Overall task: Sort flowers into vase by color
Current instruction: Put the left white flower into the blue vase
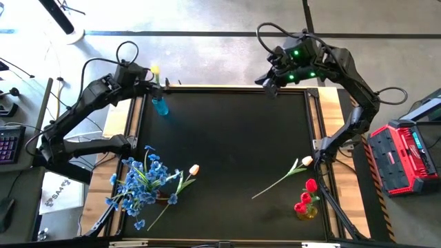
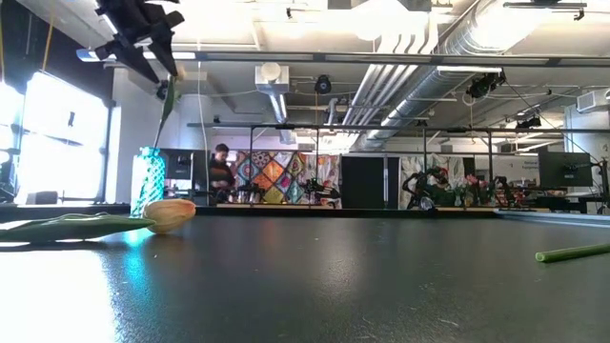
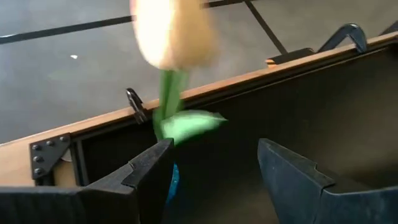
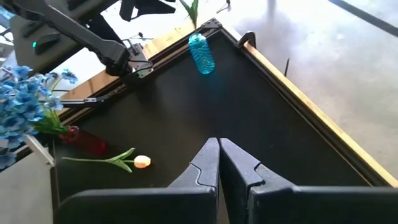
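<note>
The left gripper (image 3: pixel 214 171) hangs directly above the blue vase (image 1: pixel 160 105), fingers spread wide and gripping nothing. A cream-yellow tulip (image 3: pixel 171 31) stands just ahead of those parted fingers, stem dropping toward the vase. The right gripper (image 4: pixel 219 163) waits pinched shut, empty.

Two black arms, jointed tube links, matte finish. Left arm (image 1: pixel 83 110) has a thin black cable looping up in a ring near its wrist. Right arm (image 1: pixel 344 76) has green lights glowing on the wrist housing and black cables arching over it. Left gripper (image 3: pixel 214 180): two dark angular fingers with bevelled, stepped edges. Right gripper (image 4: pixel 219 163): same dark moulded fingers, notched profile along the inner faces.
</note>
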`<action>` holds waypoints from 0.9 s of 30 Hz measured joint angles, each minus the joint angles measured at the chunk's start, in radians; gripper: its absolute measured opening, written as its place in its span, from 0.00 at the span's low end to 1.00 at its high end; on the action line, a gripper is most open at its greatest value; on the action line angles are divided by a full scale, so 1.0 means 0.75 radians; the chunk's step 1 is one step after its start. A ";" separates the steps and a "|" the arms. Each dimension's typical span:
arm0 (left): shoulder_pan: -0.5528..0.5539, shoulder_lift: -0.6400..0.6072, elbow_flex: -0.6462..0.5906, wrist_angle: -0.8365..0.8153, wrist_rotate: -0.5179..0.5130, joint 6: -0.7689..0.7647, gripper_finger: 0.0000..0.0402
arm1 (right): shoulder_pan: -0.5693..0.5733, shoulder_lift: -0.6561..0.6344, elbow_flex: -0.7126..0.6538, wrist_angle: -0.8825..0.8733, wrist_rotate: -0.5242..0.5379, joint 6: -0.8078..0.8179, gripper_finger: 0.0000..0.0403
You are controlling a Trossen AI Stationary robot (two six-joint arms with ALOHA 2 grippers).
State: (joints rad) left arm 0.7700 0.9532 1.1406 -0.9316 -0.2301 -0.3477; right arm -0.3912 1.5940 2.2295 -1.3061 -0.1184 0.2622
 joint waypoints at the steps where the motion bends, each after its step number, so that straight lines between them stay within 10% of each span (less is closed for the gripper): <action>1: 0.000 -0.005 0.000 0.000 0.005 -0.001 0.55 | 0.004 0.000 0.000 -0.002 -0.005 0.003 0.00; 10: -0.001 -0.032 0.209 -0.120 0.022 0.158 0.55 | 0.054 0.000 0.000 -0.006 -0.006 -0.035 0.00; 16: -0.021 -0.032 0.272 -0.237 0.330 0.140 0.55 | 0.062 0.000 0.000 0.023 -0.006 -0.071 0.00; 27: -0.475 0.059 0.108 -0.233 0.501 -0.180 0.55 | 0.002 0.000 0.000 0.021 0.003 -0.111 0.00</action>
State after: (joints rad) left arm 0.4140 0.9978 1.2213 -1.1061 0.1459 -0.4825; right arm -0.3898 1.5940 2.2295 -1.2904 -0.1159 0.1789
